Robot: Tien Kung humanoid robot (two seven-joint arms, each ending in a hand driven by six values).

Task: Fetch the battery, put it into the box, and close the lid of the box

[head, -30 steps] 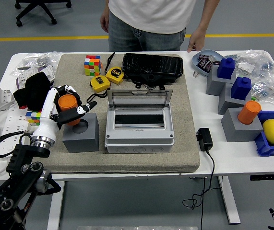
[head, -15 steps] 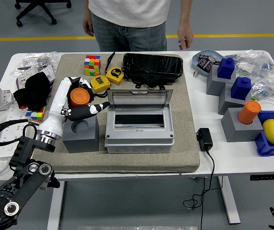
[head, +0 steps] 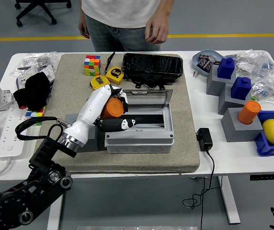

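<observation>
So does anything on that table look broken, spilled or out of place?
Nothing looks damaged or spilled. The left hand holds the orange cylindrical battery tilted over the open grey plastic box, whose clear lid stands raised.

The orange battery (head: 112, 109) has been carried by the left hand (head: 113, 115) toward 3 o'clock — from above the grey block to the open box (head: 139, 125) — while the person's hand (head: 155, 32) has shifted toward 9 o'clock.

Orange cylindrical battery (head: 112, 108) over open-lidded grey box (head: 139, 136)
</observation>
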